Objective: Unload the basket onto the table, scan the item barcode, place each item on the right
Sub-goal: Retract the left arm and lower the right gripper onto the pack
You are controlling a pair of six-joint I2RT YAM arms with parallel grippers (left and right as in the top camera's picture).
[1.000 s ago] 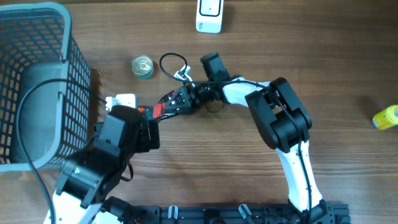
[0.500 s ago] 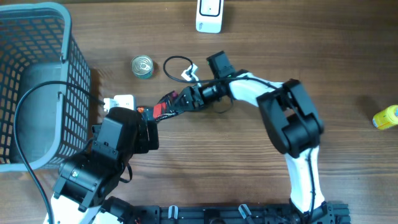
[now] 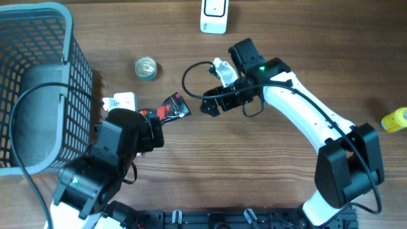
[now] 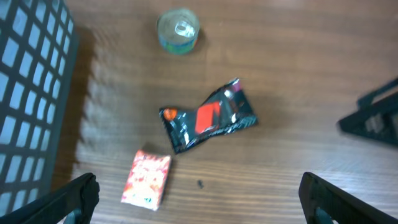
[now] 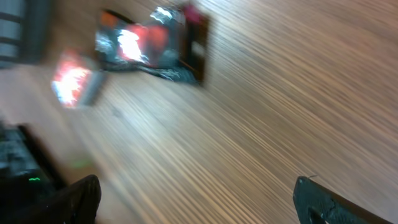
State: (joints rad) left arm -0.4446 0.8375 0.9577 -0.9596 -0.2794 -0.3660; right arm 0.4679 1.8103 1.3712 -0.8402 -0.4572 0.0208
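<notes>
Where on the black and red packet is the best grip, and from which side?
Probably across the narrower middle of the black and red packet, from straight above: it lies flat on the table, with bare wood along both long sides.

Colours from my end. Surface (image 3: 210,172): mid-brown wood, fine straight grain. Basket (image 3: 75,95) at the far left corner: grey-blue, open square grid. Can (image 3: 145,68): shiny silver top, green side. Packet (image 3: 172,108): glossy black, red-orange panel in the middle, silvery glare. Small box (image 4: 147,180) near the basket: red-orange and pink print; it is mostly hidden by my left gripper from overhead. Device (image 3: 213,16) at the far edge: white, dark window. Bottle (image 3: 394,120) at the right edge: yellow, greenish end. Right arm (image 3: 299,109): white links, black joints, green light. Left arm (image 3: 117,149): black.
</notes>
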